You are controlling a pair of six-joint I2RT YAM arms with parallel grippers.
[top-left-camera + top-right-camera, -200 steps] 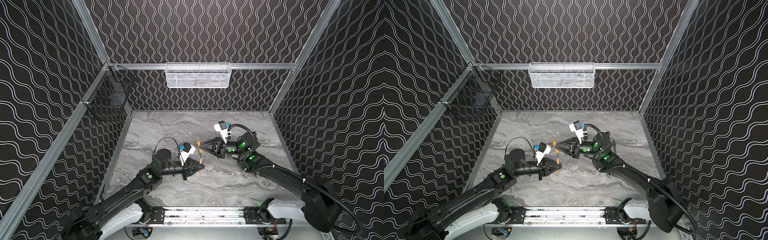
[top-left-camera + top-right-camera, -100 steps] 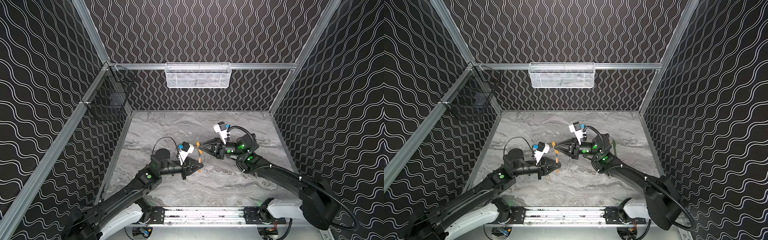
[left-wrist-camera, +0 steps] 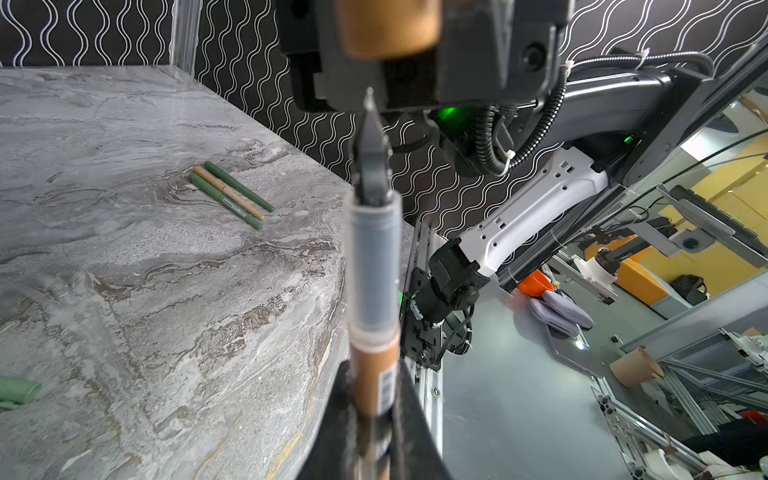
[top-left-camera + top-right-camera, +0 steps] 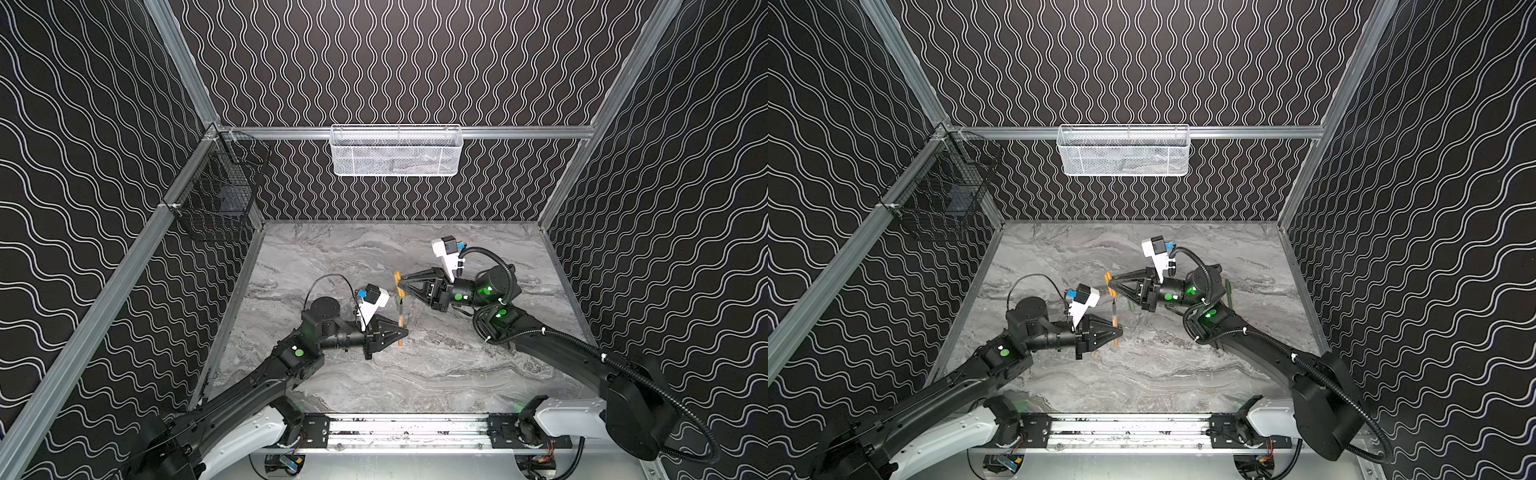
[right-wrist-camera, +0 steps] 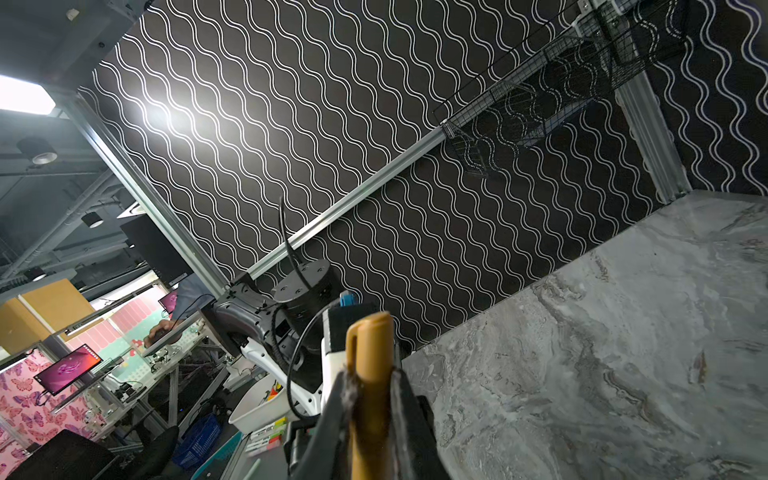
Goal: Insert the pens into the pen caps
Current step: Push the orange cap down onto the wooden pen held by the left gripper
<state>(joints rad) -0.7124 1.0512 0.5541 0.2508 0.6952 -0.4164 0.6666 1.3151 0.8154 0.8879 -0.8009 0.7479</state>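
L gripper (image 4: pixel 404 331) clamped on tan pen (image 3: pixel 375 370), tip just short of tan cap (image 5: pixel 370 353) pinched in R gripper (image 4: pixel 401 285); not yet in. Three pens (image 3: pixel 230 195) on table (image 3: pixel 124 270) look capped; pale green cap (image 3: pixel 18 390) loose. Prob. two left.

black walls (image 4: pixel 395 62) with white wavy lines closed three sides. a grey marble top (image 4: pixel 415 382) lay under the left fingers (image 4: pixel 390 332). far beyond them a white mesh basket (image 4: pixel 395 151) hung on the back rail (image 4: pixel 519 132); a black wire basket (image 4: pixel 216 199) hung off to their left. a ceiling light (image 5: pixel 20 97) glared outside.
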